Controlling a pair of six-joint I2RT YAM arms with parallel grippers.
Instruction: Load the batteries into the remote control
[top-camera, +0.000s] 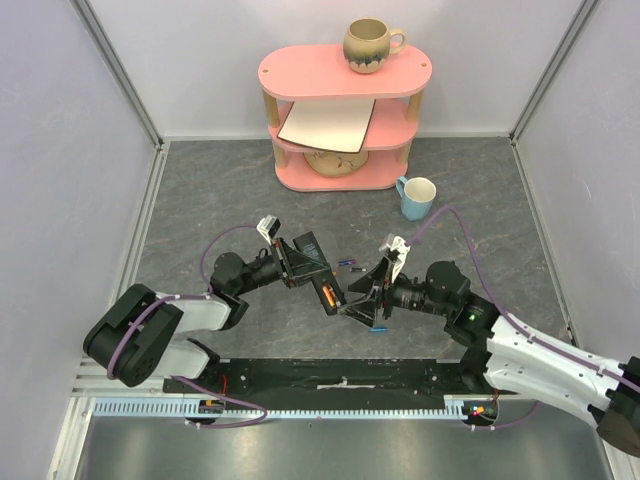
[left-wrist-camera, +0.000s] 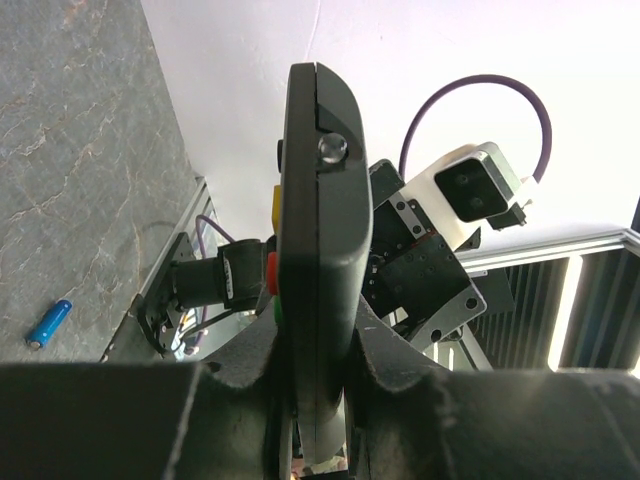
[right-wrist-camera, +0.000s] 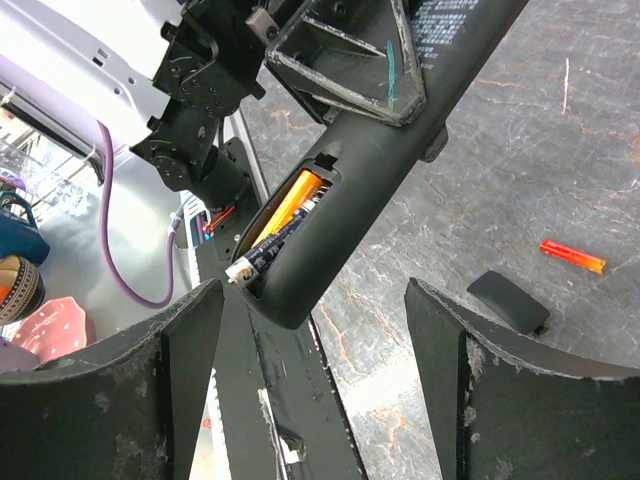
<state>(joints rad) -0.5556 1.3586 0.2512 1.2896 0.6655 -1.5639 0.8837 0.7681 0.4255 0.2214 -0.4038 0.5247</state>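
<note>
Left gripper (left-wrist-camera: 315, 385) clamps remote control (left-wrist-camera: 318, 200) edge-on, holding it tilted above grey table (top-camera: 200, 190). Right gripper (right-wrist-camera: 315, 295) spread wide and empty, fingers (right-wrist-camera: 185, 380) flanking remote's lower end, not touching it. Battery compartment (right-wrist-camera: 285, 225) open: orange battery (right-wrist-camera: 293, 203) seated inside, dark battery (right-wrist-camera: 262, 252) alongside, one end at compartment rim. Loose on table: red-orange battery (right-wrist-camera: 572, 257), black compartment cover (right-wrist-camera: 508, 302) near it, blue battery (left-wrist-camera: 50, 323) toward front edge. Pink shelf (top-camera: 345, 72) with brown mug (top-camera: 368, 45) at rear, blue mug (top-camera: 417, 197) beside it.
</note>
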